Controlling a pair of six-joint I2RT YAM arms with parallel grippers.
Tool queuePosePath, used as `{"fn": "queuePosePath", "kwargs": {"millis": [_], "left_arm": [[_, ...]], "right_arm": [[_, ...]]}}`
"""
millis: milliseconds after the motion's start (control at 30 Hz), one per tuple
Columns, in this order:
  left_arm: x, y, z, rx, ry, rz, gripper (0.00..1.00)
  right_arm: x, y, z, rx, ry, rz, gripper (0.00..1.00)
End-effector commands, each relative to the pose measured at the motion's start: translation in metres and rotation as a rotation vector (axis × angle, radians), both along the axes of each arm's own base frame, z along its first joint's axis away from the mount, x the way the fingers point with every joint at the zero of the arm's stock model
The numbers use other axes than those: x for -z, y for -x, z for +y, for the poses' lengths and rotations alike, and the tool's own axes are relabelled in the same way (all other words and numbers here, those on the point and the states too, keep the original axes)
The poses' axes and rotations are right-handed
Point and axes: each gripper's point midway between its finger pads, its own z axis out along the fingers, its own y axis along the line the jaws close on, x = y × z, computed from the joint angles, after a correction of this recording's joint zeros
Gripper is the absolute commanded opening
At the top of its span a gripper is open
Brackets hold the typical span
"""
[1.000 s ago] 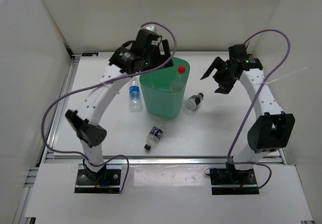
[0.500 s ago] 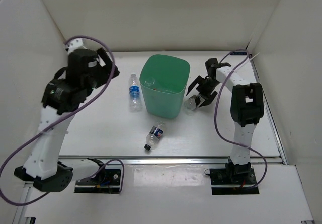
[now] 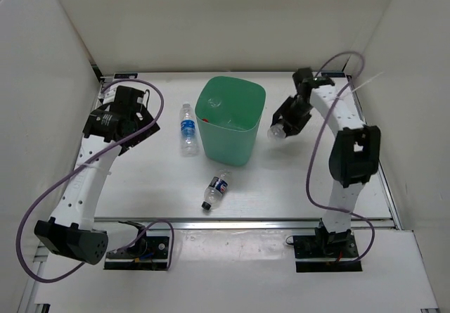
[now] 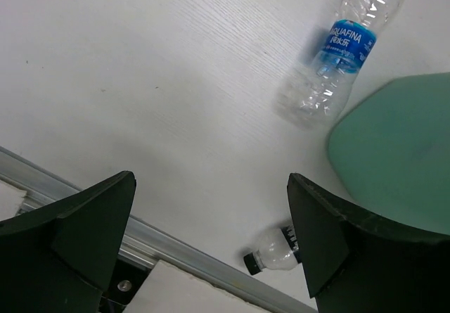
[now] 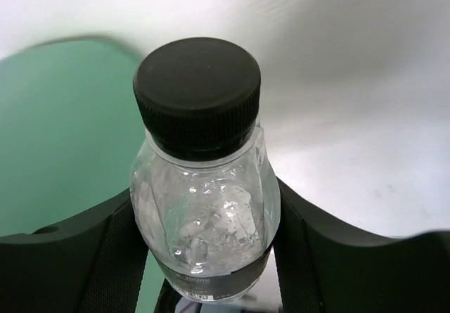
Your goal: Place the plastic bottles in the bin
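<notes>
The right gripper (image 3: 285, 122) clamps a small clear plastic bottle with a black screw cap (image 5: 202, 186) around its upper-middle body, one finger on each side. It holds the bottle just beside the right wall of the tall mint-green plastic bin (image 3: 259, 100), apparently off the white table (image 4: 140, 81), though the overhead view is too coarse to be sure. The left gripper (image 4: 211, 179) hangs wide and empty left of the bin. A clear bottle with a blue label (image 4: 343, 46) lies just beside the bin's left wall, and a clear bottle with a dark label (image 3: 216, 190) lies in front of it. Another clear bottle (image 3: 214, 104) shows inside the bin.

The held bottle's thin, slick wall could let it pivot or slip. Carried too low, it could strike the rim and shove or tip the light bin. Released short of the opening, it would land outside.
</notes>
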Motion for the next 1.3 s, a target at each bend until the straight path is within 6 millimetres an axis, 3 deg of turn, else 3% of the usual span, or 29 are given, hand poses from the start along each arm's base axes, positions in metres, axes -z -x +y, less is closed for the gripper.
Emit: {"fn": "queuePosePath", "kwargs": {"millis": [0,33,100,167,233,300,333,367,400,500,567,600,633,667,700,800,833,900,933,1000,1067,1133,1267], "left_arm": [[0.002,-0.006,-0.001,-0.056,0.050,-0.022,1.00],[0.005,-0.008,-0.003,-0.052,0.055,-0.009,1.00],[0.014,-0.012,-0.008,-0.051,0.073,0.004,1.00],[0.019,-0.013,-0.012,-0.040,0.088,0.019,1.00],[0.026,-0.014,-0.012,-0.048,0.087,0.041,1.00],[0.036,-0.017,-0.015,-0.051,0.095,0.065,1.00],[0.033,-0.024,-0.019,-0.044,0.112,0.039,1.00],[0.039,-0.027,-0.020,-0.044,0.110,0.049,1.00],[0.043,-0.032,-0.024,-0.038,0.120,0.057,1.00],[0.051,-0.049,-0.036,-0.014,0.161,0.047,1.00],[0.060,-0.057,-0.040,-0.007,0.173,0.047,1.00],[0.060,-0.072,-0.049,0.016,0.211,0.002,1.00],[0.073,-0.075,-0.054,0.024,0.222,0.018,1.00],[0.078,-0.082,-0.058,0.033,0.237,0.011,1.00],[0.089,-0.095,-0.065,0.047,0.258,0.014,1.00],[0.096,-0.116,-0.081,0.110,0.232,0.020,1.00],[0.109,-0.124,-0.084,0.120,0.229,0.047,1.00],[0.108,-0.141,-0.095,0.154,0.222,0.028,1.00],[0.122,-0.147,-0.104,0.180,0.218,0.056,1.00],[0.120,-0.163,-0.116,0.208,0.227,0.039,1.00],[0.132,-0.175,-0.124,0.221,0.244,0.055,1.00],[0.141,-0.181,-0.127,0.231,0.244,0.072,1.00],[0.181,-0.183,-0.135,0.250,0.254,0.156,1.00]], "right_arm": [[-0.131,-0.009,-0.014,0.009,0.087,-0.330,0.39],[-0.182,-0.019,-0.001,-0.005,0.069,-0.478,0.40],[-0.234,-0.027,0.008,-0.009,0.078,-0.657,0.43],[-0.280,-0.030,0.033,-0.070,0.037,-0.821,0.46],[-0.300,-0.035,0.062,-0.135,-0.007,-0.932,0.49],[-0.300,-0.036,0.088,-0.238,-0.025,-0.965,0.55],[-0.279,-0.037,0.108,-0.292,-0.005,-0.925,0.60],[-0.269,-0.038,0.112,-0.303,0.016,-0.898,0.88],[-0.259,-0.037,0.117,-0.327,0.029,-0.868,1.00],[-0.251,-0.028,0.110,-0.340,0.059,-0.800,1.00],[-0.266,-0.018,0.097,-0.336,0.081,-0.854,1.00],[-0.269,-0.017,0.087,-0.327,0.094,-0.875,1.00],[-0.285,-0.009,0.074,-0.311,0.091,-0.918,1.00],[-0.274,-0.007,0.068,-0.324,0.111,-0.901,1.00],[-0.276,-0.004,0.064,-0.330,0.106,-0.903,1.00],[-0.274,0.004,0.052,-0.362,0.122,-0.883,1.00],[-0.273,0.006,0.051,-0.365,0.124,-0.874,1.00],[-0.274,0.010,0.048,-0.381,0.117,-0.872,1.00],[-0.277,0.015,0.048,-0.393,0.110,-0.879,1.00],[-0.277,0.019,0.047,-0.400,0.088,-0.873,1.00],[-0.274,0.022,0.047,-0.409,0.063,-0.858,1.00],[-0.274,0.024,0.044,-0.416,0.058,-0.859,1.00],[-0.273,0.021,0.035,-0.396,0.041,-0.852,1.00]]}}
